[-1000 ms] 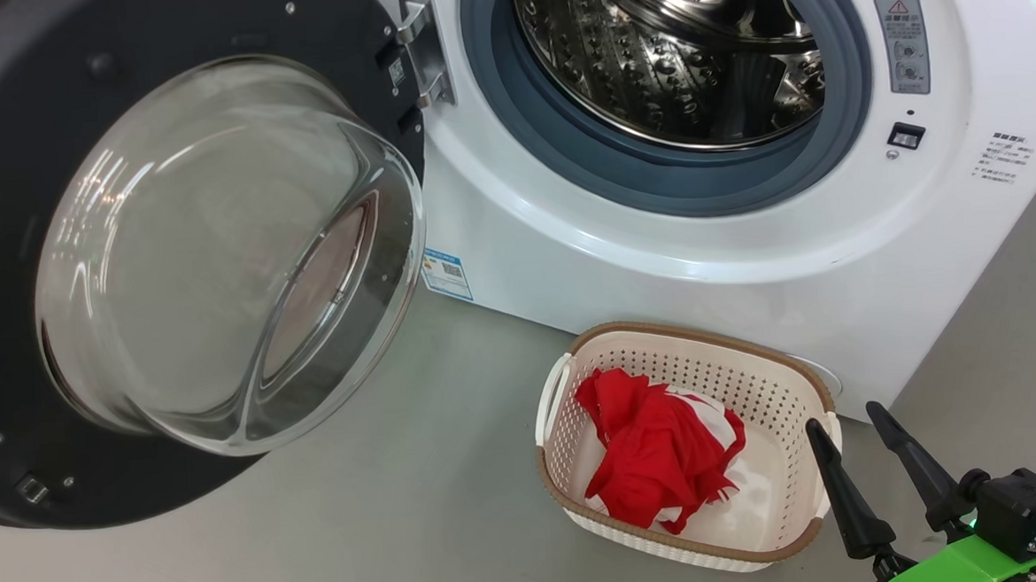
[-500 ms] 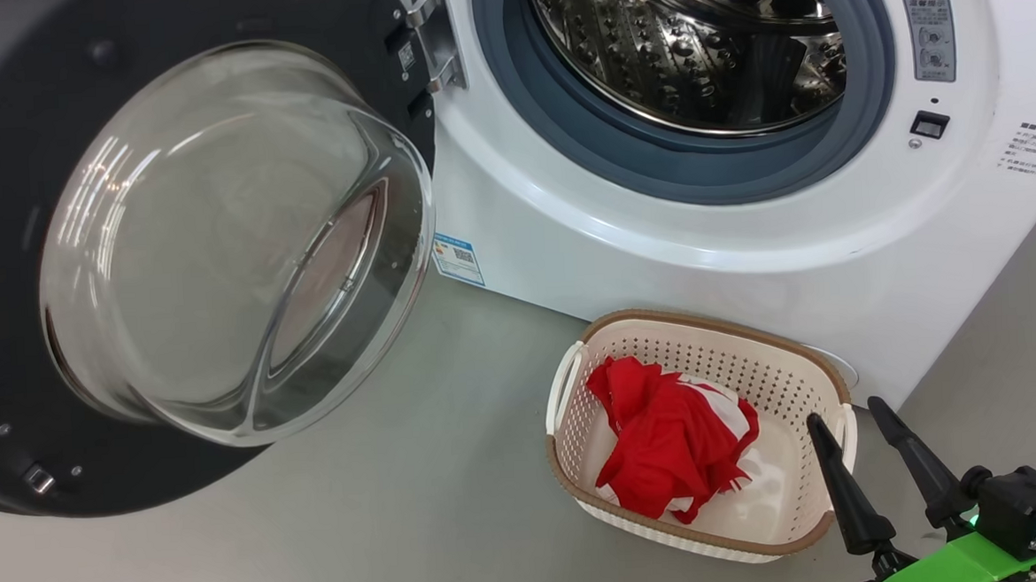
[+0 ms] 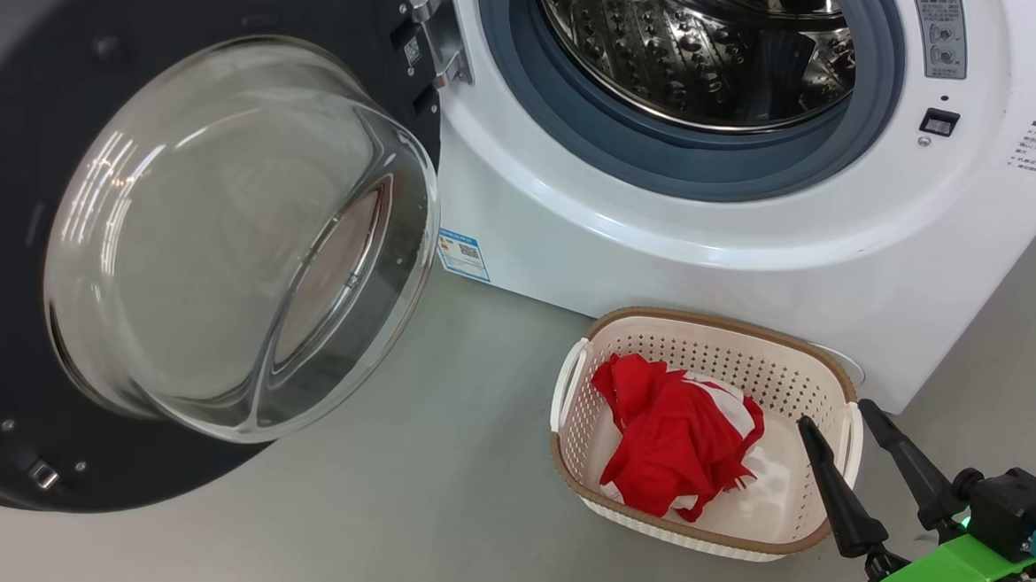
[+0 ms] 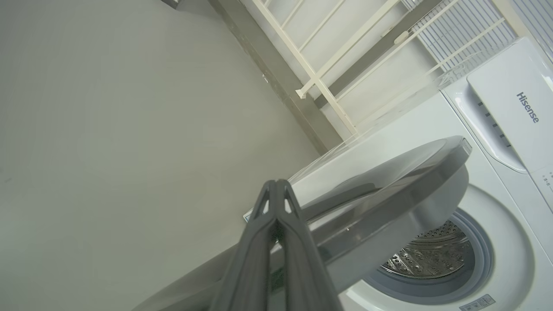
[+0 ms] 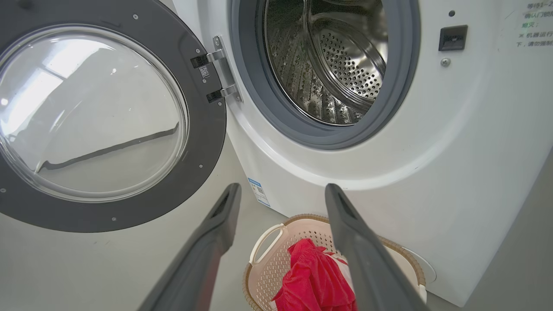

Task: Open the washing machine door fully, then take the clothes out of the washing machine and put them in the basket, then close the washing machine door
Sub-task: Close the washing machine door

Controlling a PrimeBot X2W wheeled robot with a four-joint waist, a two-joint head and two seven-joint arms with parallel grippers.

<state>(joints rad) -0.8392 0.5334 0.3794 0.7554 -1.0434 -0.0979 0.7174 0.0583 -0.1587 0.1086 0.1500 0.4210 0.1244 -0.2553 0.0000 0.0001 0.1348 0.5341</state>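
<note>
Grey floor (image 3: 406,527), white rail frame (image 4: 317,80) beyond it

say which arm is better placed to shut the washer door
Left, probably: the left pincer, shut, sits by the outer face of the open washing machine door, ready to push. The right pincer hangs open by the basket, clothes already inside.

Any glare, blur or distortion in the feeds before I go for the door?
Head view: sharp, with bright streaks of glare on the round black-rimmed glass door. Right wrist view: pale reflections across that glass, and wide-angle curving of the big white washing machine. Left wrist view: hazy, low contrast.
</note>
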